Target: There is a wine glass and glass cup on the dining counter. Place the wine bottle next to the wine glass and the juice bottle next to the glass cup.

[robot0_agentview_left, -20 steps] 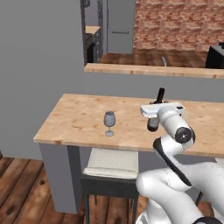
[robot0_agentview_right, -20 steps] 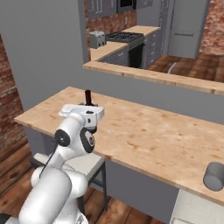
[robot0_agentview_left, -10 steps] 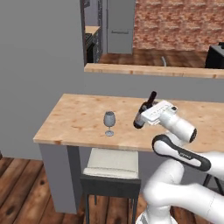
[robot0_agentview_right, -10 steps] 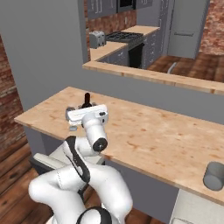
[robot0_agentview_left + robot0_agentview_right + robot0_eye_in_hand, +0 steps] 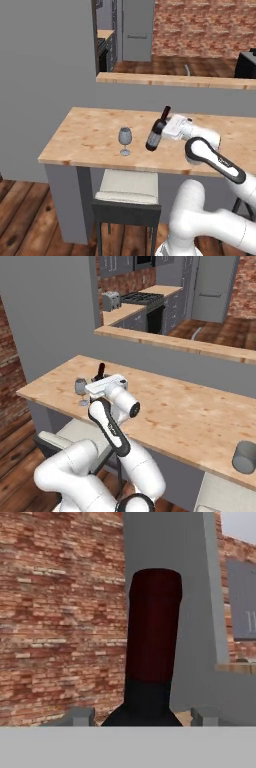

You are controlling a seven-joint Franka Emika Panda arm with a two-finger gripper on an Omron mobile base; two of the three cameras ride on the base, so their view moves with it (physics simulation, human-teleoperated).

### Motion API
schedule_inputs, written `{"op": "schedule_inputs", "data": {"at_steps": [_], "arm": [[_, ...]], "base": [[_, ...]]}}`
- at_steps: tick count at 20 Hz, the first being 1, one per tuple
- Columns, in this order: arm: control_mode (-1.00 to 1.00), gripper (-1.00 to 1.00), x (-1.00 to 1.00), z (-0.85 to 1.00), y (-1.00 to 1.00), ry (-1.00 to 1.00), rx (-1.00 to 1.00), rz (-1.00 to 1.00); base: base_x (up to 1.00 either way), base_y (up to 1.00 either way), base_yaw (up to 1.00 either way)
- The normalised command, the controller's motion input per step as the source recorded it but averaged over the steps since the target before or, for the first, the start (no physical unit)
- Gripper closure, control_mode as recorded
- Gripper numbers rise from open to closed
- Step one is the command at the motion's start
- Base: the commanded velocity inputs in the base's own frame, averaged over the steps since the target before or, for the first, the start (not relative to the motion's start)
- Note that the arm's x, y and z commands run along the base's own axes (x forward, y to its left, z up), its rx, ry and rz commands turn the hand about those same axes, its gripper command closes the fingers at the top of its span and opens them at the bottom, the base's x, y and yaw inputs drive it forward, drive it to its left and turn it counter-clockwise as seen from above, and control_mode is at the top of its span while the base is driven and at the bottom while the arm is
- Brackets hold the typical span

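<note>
My gripper (image 5: 165, 128) is shut on the wine bottle (image 5: 157, 132), a slim dark bottle with a dark red cap. The bottle leans with its top to the right, and its base hangs low over the dining counter (image 5: 90, 135). Just left of it stands the small clear wine glass (image 5: 125, 140), apart from the bottle. In the hand view the bottle's neck (image 5: 152, 642) rises between my two fingertips (image 5: 76, 716). From the right side, the cap (image 5: 101, 369) shows behind my hand, beside the wine glass (image 5: 81, 389). The glass cup (image 5: 245, 457) stands at the counter's far right end. The juice bottle is out of view.
A stool with a pale cushion (image 5: 128, 187) is tucked under the counter below the wine glass. Behind the counter a grey wall carries a wooden pass-through ledge (image 5: 175, 80), and beyond that ledge is the kitchen. The wood between my arm and the glass cup lies bare (image 5: 190, 411).
My arm has swung left and down with the wine bottle, bringing it from mid-counter to just right of the wine glass. The bottle has tilted. The grip has stayed shut.
</note>
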Motion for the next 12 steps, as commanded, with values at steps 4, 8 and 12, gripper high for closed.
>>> {"op": "schedule_inputs", "data": {"at_steps": [4,8,12], "arm": [[-1.00,1.00,0.19,0.09,0.00,0.27,-0.17,0.15],[-1.00,1.00,0.07,0.11,0.00,0.18,-0.21,0.04],[-1.00,1.00,0.06,0.03,0.09,0.05,-0.20,0.01]], "base": [[0.00,0.00,0.00],[0.00,0.00,0.00],[0.00,0.00,0.00]]}}
